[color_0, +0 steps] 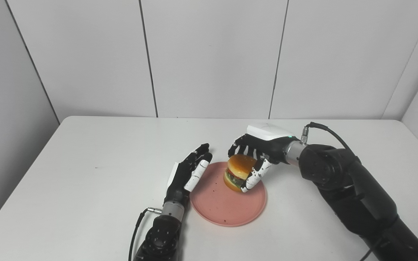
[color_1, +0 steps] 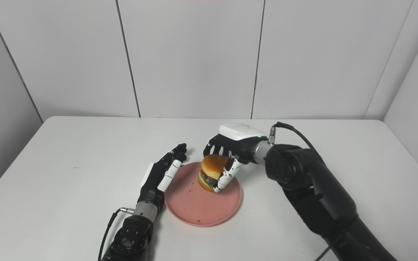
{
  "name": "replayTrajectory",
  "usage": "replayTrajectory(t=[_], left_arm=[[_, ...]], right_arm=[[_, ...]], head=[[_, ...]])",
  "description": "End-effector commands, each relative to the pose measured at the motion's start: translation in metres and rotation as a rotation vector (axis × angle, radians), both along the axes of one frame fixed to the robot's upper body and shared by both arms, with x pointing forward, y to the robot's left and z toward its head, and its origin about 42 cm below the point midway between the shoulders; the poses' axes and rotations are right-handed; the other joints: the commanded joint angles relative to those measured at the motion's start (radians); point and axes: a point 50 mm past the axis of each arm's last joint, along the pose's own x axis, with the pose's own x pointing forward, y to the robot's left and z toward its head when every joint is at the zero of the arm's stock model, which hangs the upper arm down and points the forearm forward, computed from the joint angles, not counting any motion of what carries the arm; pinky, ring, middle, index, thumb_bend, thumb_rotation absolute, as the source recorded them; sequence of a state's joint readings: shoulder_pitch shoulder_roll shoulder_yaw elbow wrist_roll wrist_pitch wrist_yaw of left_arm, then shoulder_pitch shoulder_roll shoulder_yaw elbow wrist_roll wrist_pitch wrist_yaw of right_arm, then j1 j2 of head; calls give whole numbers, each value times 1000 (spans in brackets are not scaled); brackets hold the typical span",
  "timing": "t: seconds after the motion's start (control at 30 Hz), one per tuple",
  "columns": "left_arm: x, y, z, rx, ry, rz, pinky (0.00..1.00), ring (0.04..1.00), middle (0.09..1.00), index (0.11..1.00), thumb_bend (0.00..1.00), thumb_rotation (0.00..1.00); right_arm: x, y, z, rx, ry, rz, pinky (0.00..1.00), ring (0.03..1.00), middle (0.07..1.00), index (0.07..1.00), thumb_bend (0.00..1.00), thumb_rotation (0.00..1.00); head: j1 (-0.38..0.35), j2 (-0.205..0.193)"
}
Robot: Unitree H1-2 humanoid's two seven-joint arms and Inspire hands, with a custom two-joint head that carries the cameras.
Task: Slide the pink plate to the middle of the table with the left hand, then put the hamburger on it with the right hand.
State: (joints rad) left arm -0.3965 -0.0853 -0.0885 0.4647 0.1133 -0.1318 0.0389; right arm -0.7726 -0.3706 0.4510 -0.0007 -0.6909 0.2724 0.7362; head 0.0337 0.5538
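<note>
While right hand [color_0: 256, 152] grips one hamburger [color_0: 238, 172], one pink plate [color_0: 227, 206] beneath, left hand [color_0: 189, 172] open.

Pink plate and hamburger, mid-tabletop.

Round, flat pink plate [color_0: 223, 206], speckled with a few dark crumbs, lying just right of the left hand's [color_0: 189, 172] outstretched fingers [color_0: 196, 175]. Hamburger [color_0: 238, 171] with golden bun and green and dark layers, tilted, over the plate's far part, clasped between the right hand's [color_0: 258, 152] fingers [color_0: 254, 177].

Hamburger [color_0: 238, 173] over the plate [color_0: 227, 206], mid-table [color_0: 85, 174], nearer the front edge.
</note>
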Motion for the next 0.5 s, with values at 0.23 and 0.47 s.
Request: replayTrajectory(t=[0.23,0.47], left_arm=[[-16,-3,-24,-20,73,1,814,871,893,794,879,948],[-16,-1,-23,-27,71,0,794,856,885,772,853,992]], right_arm=[[7,21,7,3,-59,47,447,516,604,663,831,245],[13,28,-5,-23,-40,57,448,509,589,671,823,237]], head=[[6,2],[1,5]])
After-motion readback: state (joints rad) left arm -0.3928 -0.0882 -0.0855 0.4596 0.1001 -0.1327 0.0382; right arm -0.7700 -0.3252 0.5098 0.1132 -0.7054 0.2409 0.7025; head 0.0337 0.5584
